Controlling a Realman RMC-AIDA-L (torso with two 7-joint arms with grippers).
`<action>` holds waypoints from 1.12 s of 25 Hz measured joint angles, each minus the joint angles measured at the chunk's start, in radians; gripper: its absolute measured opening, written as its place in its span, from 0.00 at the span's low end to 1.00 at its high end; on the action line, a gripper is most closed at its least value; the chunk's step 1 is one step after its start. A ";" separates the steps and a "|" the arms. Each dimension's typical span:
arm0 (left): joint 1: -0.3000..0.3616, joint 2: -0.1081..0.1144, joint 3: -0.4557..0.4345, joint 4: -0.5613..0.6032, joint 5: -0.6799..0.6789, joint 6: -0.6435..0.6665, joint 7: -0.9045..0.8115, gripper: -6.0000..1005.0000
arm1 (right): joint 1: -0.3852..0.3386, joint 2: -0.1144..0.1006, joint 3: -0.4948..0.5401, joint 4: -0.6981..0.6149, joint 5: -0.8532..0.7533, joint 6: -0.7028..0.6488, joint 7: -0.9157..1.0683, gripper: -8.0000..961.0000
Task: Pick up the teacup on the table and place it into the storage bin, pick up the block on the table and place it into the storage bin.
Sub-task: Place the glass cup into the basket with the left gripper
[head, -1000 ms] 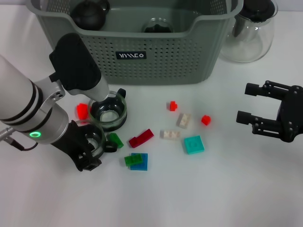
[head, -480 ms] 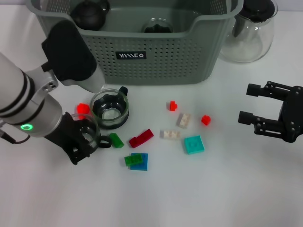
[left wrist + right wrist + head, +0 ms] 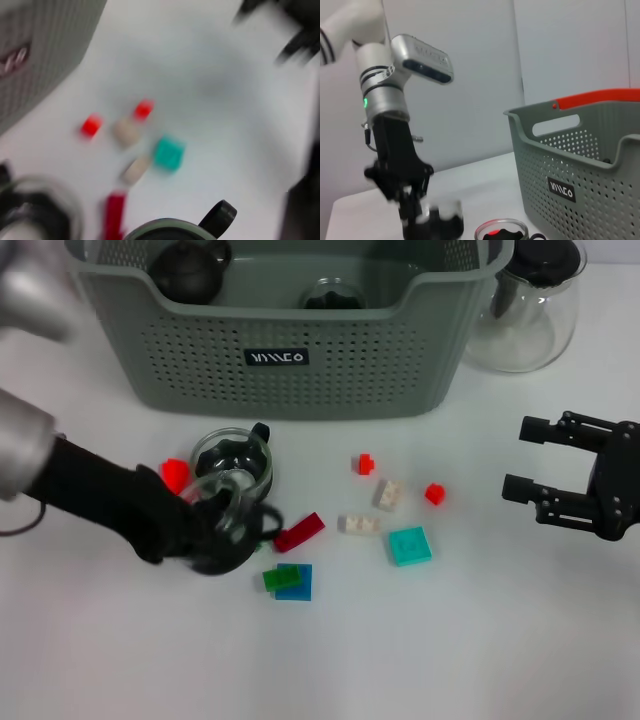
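Blocks [image 3: 345,525] clutter frame centre; bin [image 3: 300,350] walls off the top; worktop [image 3: 450,650] open across lower frame.

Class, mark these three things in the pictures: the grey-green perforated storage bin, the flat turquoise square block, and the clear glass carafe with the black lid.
Grey-green perforated storage bin [image 3: 340,365], head view: front wall, right of the label.
Flat turquoise square block [image 3: 410,546], head view: middle of its top face.
Clear glass carafe with black lid [image 3: 530,335], head view: its glass belly.

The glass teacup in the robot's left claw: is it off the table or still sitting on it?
Seemingly off it: in the head view the left gripper holds the teacup tilted, overlapping the second cup. Contact with the table cannot be ruled out.
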 joint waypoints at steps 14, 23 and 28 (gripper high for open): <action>-0.085 0.087 -0.364 -0.395 -0.728 0.066 0.124 0.07 | 0.006 -0.003 0.002 0.024 0.001 0.015 -0.013 0.80; -0.370 0.198 -0.204 -0.427 -0.452 -0.419 -0.108 0.08 | 0.011 0.003 0.001 0.025 0.002 0.014 -0.013 0.80; -0.563 0.209 -0.010 -0.578 -0.139 -0.713 -0.277 0.09 | 0.011 0.004 0.001 0.026 0.001 0.015 -0.014 0.80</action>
